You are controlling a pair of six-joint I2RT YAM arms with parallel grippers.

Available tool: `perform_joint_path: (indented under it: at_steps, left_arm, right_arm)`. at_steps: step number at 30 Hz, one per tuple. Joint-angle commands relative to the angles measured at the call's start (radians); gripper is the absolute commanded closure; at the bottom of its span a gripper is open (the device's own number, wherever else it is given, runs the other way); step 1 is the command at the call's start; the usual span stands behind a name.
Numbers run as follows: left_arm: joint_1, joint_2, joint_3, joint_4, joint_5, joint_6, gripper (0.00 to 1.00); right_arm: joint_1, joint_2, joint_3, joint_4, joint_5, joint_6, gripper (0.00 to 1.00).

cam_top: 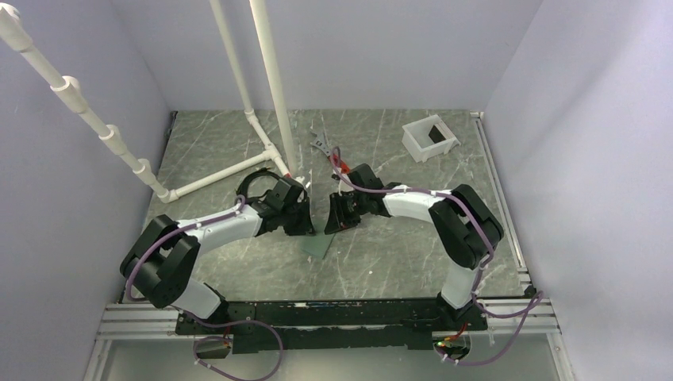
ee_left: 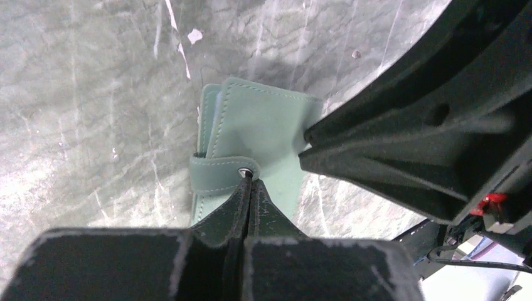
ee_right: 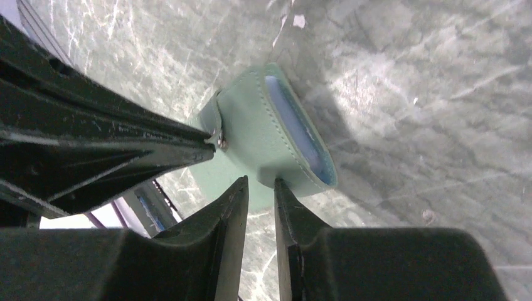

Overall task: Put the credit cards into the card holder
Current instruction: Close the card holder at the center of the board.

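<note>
The card holder (cam_top: 317, 248) is a grey-green wallet on the table between both arms. In the left wrist view it (ee_left: 263, 125) shows a mint face with a snap strap across it. My left gripper (ee_left: 250, 179) is shut with its tips pinching the end of that strap at the snap. It also shows in the top view (cam_top: 309, 226). My right gripper (ee_right: 260, 183) stands slightly open at the wallet's (ee_right: 257, 135) edge, one tip touching it, nothing in the gap. The light blue card (ee_right: 295, 128) sits inside the wallet's pocket. The tan-brown card is out of view.
A white square tub (cam_top: 429, 136) stands at the back right. A white pipe frame (cam_top: 262, 159) rises at the back left. A small tool with red handles (cam_top: 327, 152) lies behind the grippers. Walls close in on both sides.
</note>
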Motion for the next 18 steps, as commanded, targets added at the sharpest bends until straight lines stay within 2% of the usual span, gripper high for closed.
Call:
perform_joint_path:
  at_steps: [1,18]
  left_arm:
    - [-0.015,-0.024,-0.012,-0.067,0.068,0.04,1.0]
    - [-0.016,0.046,-0.014,-0.026,0.123,0.046,1.0]
  right_arm:
    - [0.006,0.067,0.047,0.029,0.078,-0.075,0.75]
    - [0.043,0.116,0.086,-0.003,0.092,-0.104,0.77]
